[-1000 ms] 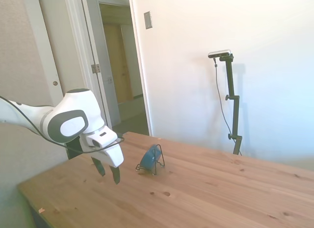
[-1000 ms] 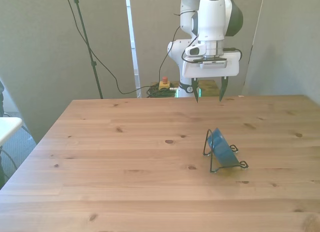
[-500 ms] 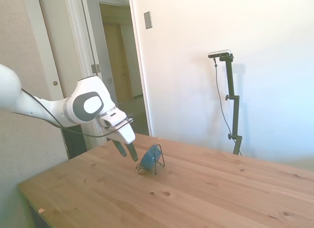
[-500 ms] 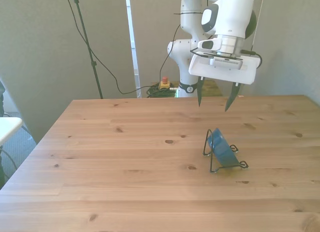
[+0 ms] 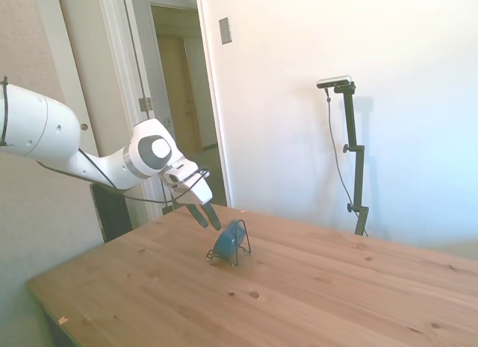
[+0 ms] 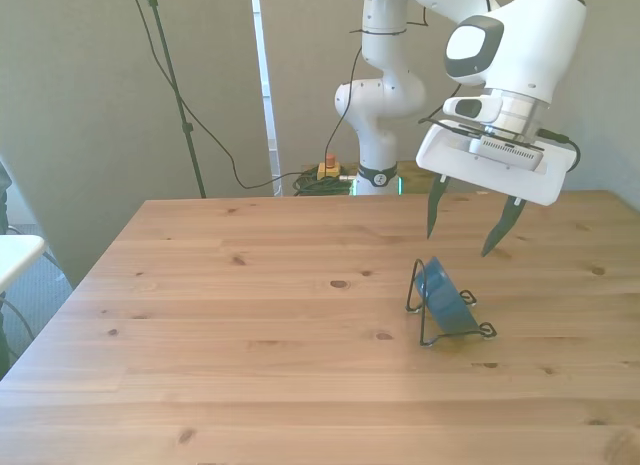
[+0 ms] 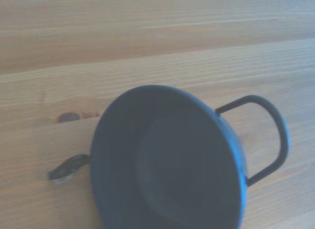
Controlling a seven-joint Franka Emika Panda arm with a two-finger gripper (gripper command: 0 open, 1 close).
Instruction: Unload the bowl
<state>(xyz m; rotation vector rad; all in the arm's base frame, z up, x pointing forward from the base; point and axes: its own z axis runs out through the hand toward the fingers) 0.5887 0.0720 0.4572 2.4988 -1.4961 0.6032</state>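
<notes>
One bowl [image 6: 444,294] stands on edge in a thin black wire rack [image 6: 448,328] on the wooden desk [image 6: 250,325]. In the front view, the rack sits toward the front view's right, roughly midway between the near and far edges of the desk. The bowl is blue-teal and tilted, leaning against the upright loop of the rack; its open side faces away from the camera in that view. In the side view, the bowl [image 5: 227,238] and rack [image 5: 240,250] appear near the desk's far-left region, with the rack's feet resting on the desk surface.

The gripper [image 6: 468,224] hangs above and just behind the bowl, not touching it. Its two fingers are spread apart, with nothing between them, and the fingertips point down toward the bowl at a slant. In the side view, the gripper [image 5: 208,219] is just beside the upper edge of the bowl, with the white arm [image 5: 82,149] reaching in at an angle.

The wrist view shows the bowl [image 7: 167,170] from close by, with its dark inside facing the camera. A loop of the rack [image 7: 273,140] rises beside its rim. The wooden desk [image 7: 147,37] fills the rest of that view. The picture there is slightly blurred.
</notes>
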